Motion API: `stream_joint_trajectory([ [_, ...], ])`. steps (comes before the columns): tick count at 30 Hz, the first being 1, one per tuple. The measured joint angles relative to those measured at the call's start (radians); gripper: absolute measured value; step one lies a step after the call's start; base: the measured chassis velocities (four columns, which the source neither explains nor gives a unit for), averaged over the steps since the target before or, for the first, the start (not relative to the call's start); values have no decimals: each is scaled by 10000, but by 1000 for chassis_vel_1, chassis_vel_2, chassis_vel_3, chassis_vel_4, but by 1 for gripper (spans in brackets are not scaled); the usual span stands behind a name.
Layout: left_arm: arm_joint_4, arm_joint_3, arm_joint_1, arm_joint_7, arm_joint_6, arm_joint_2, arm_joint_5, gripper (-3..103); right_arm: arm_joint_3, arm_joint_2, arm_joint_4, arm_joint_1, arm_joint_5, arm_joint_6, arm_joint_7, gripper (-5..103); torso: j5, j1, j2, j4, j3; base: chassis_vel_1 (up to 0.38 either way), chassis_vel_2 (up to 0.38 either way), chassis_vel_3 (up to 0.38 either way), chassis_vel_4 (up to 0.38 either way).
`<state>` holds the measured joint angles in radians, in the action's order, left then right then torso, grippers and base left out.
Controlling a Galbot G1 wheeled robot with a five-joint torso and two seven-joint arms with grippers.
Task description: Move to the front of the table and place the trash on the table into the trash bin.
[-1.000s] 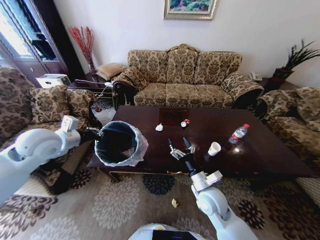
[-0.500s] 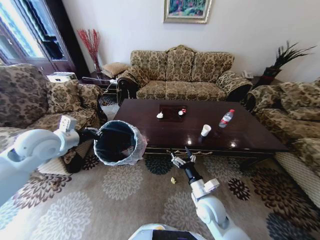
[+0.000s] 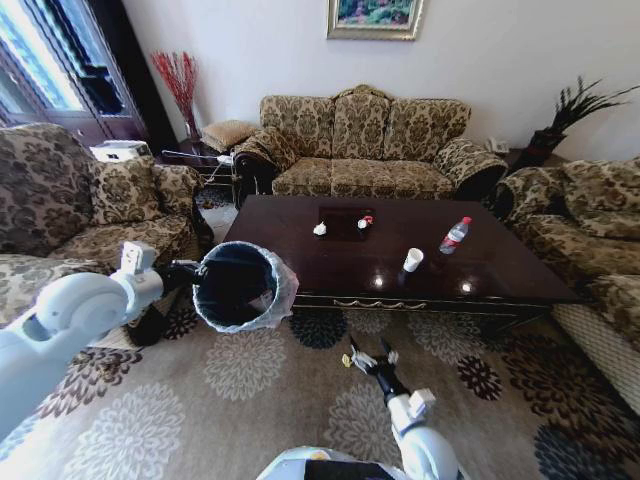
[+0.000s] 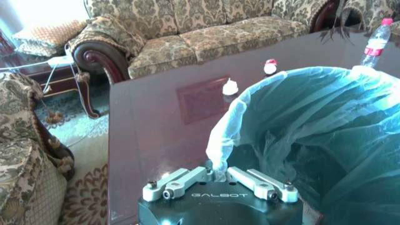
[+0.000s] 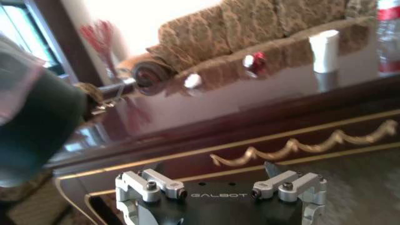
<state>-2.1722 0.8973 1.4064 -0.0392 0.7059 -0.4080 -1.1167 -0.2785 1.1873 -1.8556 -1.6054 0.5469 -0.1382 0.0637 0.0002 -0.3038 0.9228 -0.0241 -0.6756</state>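
The left gripper [image 4: 218,177] is closed on the rim of the trash bin [image 3: 240,287] and holds it beside the table [image 3: 500,285]. The right gripper [image 3: 368,357] hangs low over the carpet, fingers wide apart, holding nothing. A paper cup [image 3: 411,260] and a bottle [image 3: 454,235] stand on the table.

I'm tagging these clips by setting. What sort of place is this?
Most likely a home living room: patterned sofas surround a glossy dark wood coffee table on a floral carpet, with a framed painting on the wall.
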Motion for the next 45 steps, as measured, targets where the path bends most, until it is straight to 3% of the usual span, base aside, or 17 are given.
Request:
stream_joint_trajectory([
  [11,-310,261,275,51,114,-64,181,0,-304,209,2010,711,29,-111,396,100,0,121,-262,4,150,1,-2,-2,5],
  [14,-640,492,736,56,165,-92,250,0,-303,266,2522,907,29,-194,441,100,5,167,-367,6,208,0,0,0,0],
  [17,-1369,850,2277,164,267,-451,829,0,-394,360,3502,1252,40,-407,470,100,-1,255,-583,8,319,0,0,0,0],
  [18,-1369,850,2277,164,267,-451,829,0,-394,360,3502,1252,40,-407,470,100,-1,255,-583,8,319,0,0,0,0],
  [23,-1676,827,3432,251,302,-1341,1760,0,-412,361,4358,1685,81,-530,456,100,0,374,-837,5,471,0,0,0,0],
  [29,-1030,432,3912,433,108,-2574,2806,0,-184,418,5663,2399,-127,-644,315,100,-1,517,-1153,8,630,0,0,0,0],
  [38,527,-262,3435,749,-454,-3819,3926,0,148,746,7645,3752,-427,-558,76,100,-1,715,-1641,6,919,0,0,0,0],
  [45,896,-930,2918,795,-505,-4024,4193,0,261,967,8398,4394,-407,-281,-264,100,-4,832,-1905,9,1071,0,0,0,0],
])
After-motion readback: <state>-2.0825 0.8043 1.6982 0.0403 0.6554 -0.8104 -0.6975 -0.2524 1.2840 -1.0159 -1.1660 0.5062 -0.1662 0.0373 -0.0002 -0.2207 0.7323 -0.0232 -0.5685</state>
